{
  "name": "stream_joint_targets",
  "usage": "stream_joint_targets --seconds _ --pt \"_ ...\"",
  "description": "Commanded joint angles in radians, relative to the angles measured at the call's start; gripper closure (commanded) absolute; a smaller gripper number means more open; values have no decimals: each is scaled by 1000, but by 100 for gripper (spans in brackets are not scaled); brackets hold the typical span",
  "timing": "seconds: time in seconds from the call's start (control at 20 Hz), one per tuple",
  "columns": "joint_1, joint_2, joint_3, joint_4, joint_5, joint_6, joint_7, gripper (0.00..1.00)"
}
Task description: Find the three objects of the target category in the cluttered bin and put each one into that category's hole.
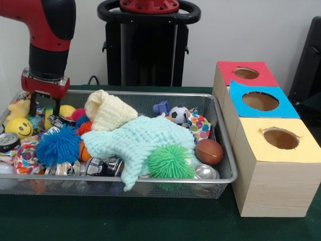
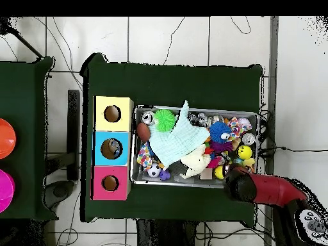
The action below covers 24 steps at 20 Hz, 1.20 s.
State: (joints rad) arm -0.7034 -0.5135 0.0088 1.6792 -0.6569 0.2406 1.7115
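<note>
On the green table [image 1: 150, 221], the bin [image 1: 220, 176] sits along the middle, with a row of three boxes touching its right end in the front view. The red-topped box is the farthest of the row, toward the table's far edge, and its hole [image 1: 246, 73] is empty. The arm [image 1: 50, 35] comes down over the bin's far left corner. The gripper [image 1: 43, 106] reaches in among the toys there, beside a yellow ball [image 1: 66, 110]; its prongs are released, not clenched on anything. Largest in the bin is the mint cloth [image 1: 145, 143], draped over the centre, then the cream cloth [image 1: 108, 111] behind it. Smaller items: blue spiky ball [image 1: 57, 145], green spiky ball [image 1: 170, 161], brown ball [image 1: 208, 151], smiley ball [image 1: 19, 126]. Judged step: searching and picking at the left end. The next move calls for a firm grip, a clear lift, then travel across the bin's full length to the hole.
</note>
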Motion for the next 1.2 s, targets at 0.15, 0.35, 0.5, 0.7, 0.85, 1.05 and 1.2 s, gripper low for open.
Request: stream_joint_targets --seconds 0.15,0.35,0.5,0.7,0.85,1.05,1.2 --pt "-16 90 47 -79 24 -44 104 100" --pt "-27 67 57 -54 27 -61 108 100" --pt "-33 41 66 -23 35 -29 93 100" --pt "-10 4 50 7 49 -18 113 100" --pt "-20 -31 60 46 62 -5 109 100" --pt "-24 -87 70 97 80 15 104 100" --pt "-15 -121 75 121 99 35 99 100"
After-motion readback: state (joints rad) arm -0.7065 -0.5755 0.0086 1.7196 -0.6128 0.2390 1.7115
